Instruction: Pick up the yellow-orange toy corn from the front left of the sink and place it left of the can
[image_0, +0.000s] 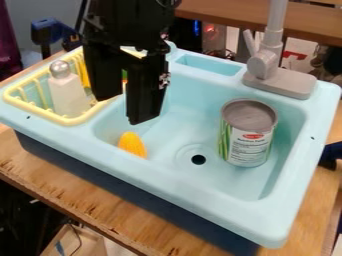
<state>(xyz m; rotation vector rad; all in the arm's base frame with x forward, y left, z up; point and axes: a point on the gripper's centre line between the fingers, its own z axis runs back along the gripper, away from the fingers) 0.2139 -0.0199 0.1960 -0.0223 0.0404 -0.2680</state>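
The yellow corn (133, 144) lies in the sink (180, 176) below the parted claw (122, 110)

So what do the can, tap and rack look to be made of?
Can: likely metal, with a dull grey top and raised rim; the printed label around it could be paper.
Tap: probably matte grey plastic, going by its thick, soft-edged shapes and lack of metallic shine.
Rack: seemingly smooth molded plastic, pale yellow, its rounded rim and bars alike in colour.
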